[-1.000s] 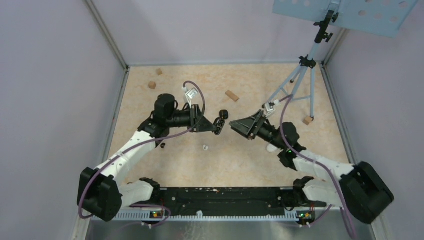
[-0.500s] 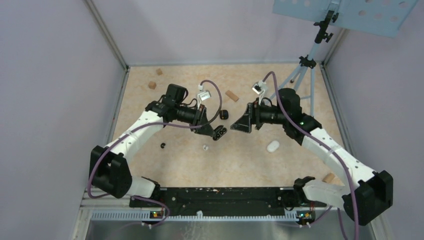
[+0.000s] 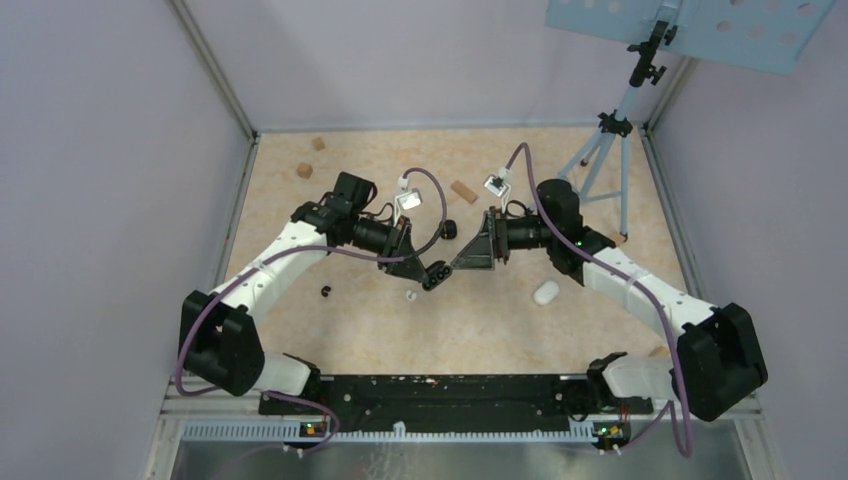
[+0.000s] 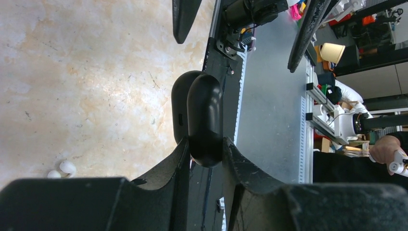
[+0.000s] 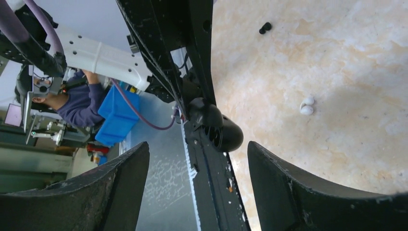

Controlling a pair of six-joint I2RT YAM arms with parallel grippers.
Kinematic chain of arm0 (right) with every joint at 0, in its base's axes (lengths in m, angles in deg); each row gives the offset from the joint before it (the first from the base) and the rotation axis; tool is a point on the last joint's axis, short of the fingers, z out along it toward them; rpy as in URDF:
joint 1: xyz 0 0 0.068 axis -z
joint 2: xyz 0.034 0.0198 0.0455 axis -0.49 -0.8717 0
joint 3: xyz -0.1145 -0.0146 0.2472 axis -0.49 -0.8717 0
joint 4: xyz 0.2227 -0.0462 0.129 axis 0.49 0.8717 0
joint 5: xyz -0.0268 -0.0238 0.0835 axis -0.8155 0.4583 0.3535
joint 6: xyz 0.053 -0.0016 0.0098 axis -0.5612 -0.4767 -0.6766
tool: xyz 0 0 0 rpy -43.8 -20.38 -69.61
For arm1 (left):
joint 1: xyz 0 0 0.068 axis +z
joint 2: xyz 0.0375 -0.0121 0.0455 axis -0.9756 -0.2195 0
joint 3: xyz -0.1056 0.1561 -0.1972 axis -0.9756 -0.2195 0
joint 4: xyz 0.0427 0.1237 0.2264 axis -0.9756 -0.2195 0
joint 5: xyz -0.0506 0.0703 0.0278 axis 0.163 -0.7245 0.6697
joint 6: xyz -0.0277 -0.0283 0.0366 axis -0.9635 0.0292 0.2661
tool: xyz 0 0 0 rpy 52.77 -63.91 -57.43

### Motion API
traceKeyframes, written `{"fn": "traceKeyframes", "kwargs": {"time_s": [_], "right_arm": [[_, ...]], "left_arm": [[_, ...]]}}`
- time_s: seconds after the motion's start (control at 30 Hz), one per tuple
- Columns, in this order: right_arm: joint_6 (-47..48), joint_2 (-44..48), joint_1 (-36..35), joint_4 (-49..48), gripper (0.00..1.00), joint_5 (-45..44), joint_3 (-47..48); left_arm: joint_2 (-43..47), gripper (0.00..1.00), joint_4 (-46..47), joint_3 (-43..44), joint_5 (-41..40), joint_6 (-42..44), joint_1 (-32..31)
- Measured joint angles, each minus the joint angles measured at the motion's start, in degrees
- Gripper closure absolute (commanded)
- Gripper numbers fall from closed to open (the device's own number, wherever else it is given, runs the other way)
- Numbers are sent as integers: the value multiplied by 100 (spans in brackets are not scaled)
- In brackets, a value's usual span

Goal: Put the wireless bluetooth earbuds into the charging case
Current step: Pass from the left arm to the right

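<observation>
My left gripper [image 3: 432, 272] is shut on an open black charging case [image 4: 204, 118], held above the table; the case [image 5: 219, 129] also shows in the right wrist view with its dark inside towards that camera. My right gripper [image 3: 464, 258] faces it from the right, a short gap away. In its own view the right gripper [image 5: 197, 149] stands open with nothing between its fingers. A white earbud [image 3: 411, 295] lies on the table just below the case, and shows too in both wrist views [image 4: 65, 168] [image 5: 306, 106]. A black earbud [image 3: 326, 291] lies further left.
A white oval case [image 3: 546, 293] lies right of centre. A small black object [image 3: 449, 229] sits behind the grippers. Tan wooden blocks [image 3: 463, 191] [image 3: 304, 170] lie towards the back. A tripod [image 3: 600, 160] stands at the back right.
My right gripper has turned almost in place, still facing the held case. The left gripper has dropped slightly towards the near side, still holding the case.
</observation>
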State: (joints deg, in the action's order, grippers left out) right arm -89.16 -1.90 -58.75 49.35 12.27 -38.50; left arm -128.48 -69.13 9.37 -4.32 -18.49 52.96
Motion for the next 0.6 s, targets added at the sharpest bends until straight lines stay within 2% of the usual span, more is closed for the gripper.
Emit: {"fn": "traceKeyframes", "kwargs": {"time_s": [0.37,0.6], "right_arm": [[-503,-470,-138,-1019,30,-221,-31],[-492,-935,-619,-975,41,-61,-17]], "left_arm": [[0,100,-31,0,26,-7,-22],[0,100,-50,0,24,-11,-50]]}}
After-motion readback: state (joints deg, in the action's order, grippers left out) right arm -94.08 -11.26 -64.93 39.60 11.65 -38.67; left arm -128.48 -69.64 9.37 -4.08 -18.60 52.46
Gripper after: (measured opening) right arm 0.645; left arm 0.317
